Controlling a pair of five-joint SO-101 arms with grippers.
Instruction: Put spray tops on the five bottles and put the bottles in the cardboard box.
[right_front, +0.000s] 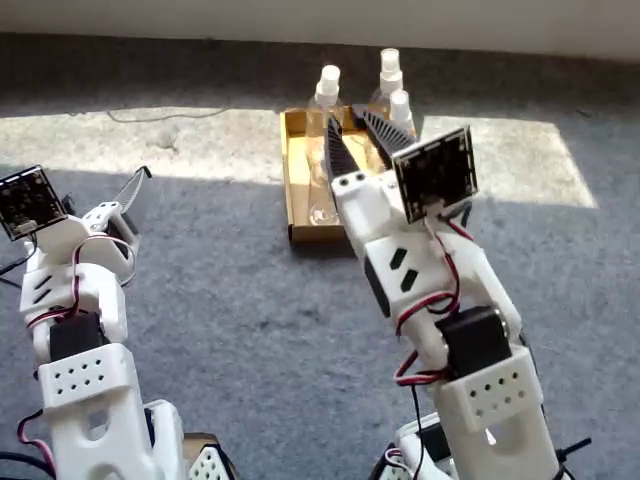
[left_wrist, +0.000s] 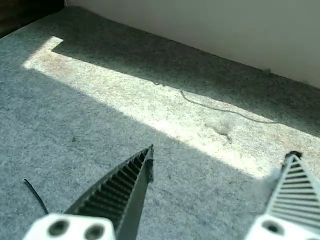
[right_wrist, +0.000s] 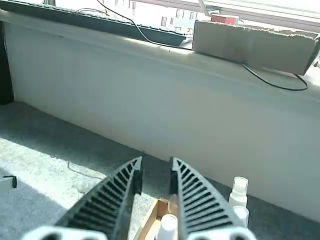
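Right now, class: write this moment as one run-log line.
left gripper open over carpet | right gripper nearly closed above cardboard box | three spray-topped bottles at box's far end

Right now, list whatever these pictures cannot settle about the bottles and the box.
1. How many bottles stand in the cardboard box: high view, the right claw and its arm cover the box's middle.
2. Bottle bodies: right wrist view, cut off by the picture's edge and the claw's fingers.
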